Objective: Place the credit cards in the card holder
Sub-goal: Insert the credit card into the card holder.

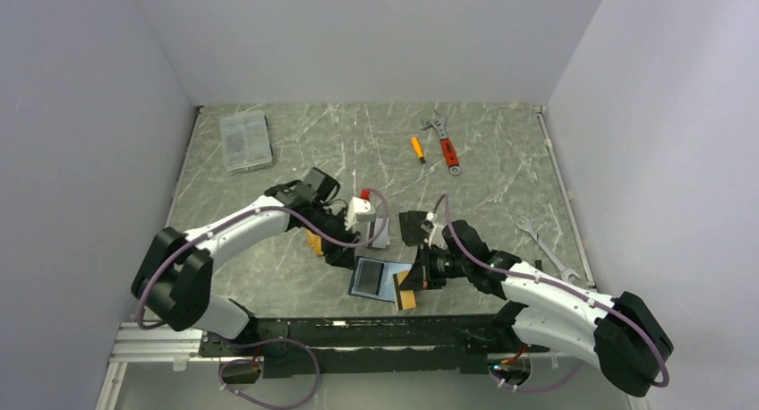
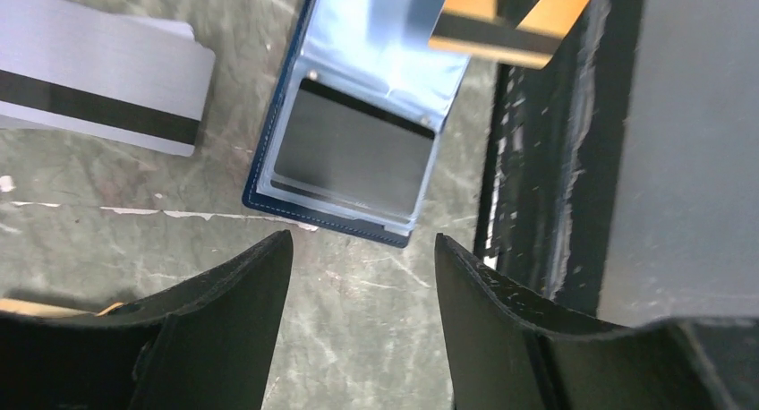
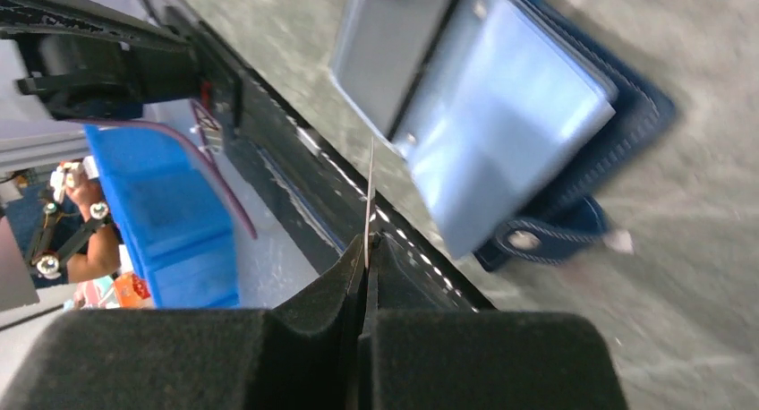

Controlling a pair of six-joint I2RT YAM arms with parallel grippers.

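The card holder (image 1: 369, 276) lies open on the marble-patterned table (image 1: 358, 150), close to the near edge, where a black rail (image 2: 528, 177) runs just beside it. A dark card (image 2: 358, 155) sits in one of its clear sleeves. The right gripper (image 3: 365, 244) is clamped on an orange card (image 1: 405, 289), held on edge at the holder's side by the rail (from the right wrist it shows only as a thin line). The left gripper (image 2: 362, 244) hangs just short of the holder's opposite edge, jaws apart with nothing between them.

A white-grey card (image 2: 98, 97) with a black stripe lies flat near the holder, not touching it, with bare table between. Another orange card (image 1: 313, 243) peeks out under the left arm.

Far back, well apart from all this, are a clear plastic box (image 1: 244, 140), a screwdriver (image 1: 417, 149) and a red-handled wrench (image 1: 445, 143). A silver spanner (image 1: 546, 249) lies toward the right edge. Off the table, beyond the rail, stands a blue bin (image 3: 170, 222).
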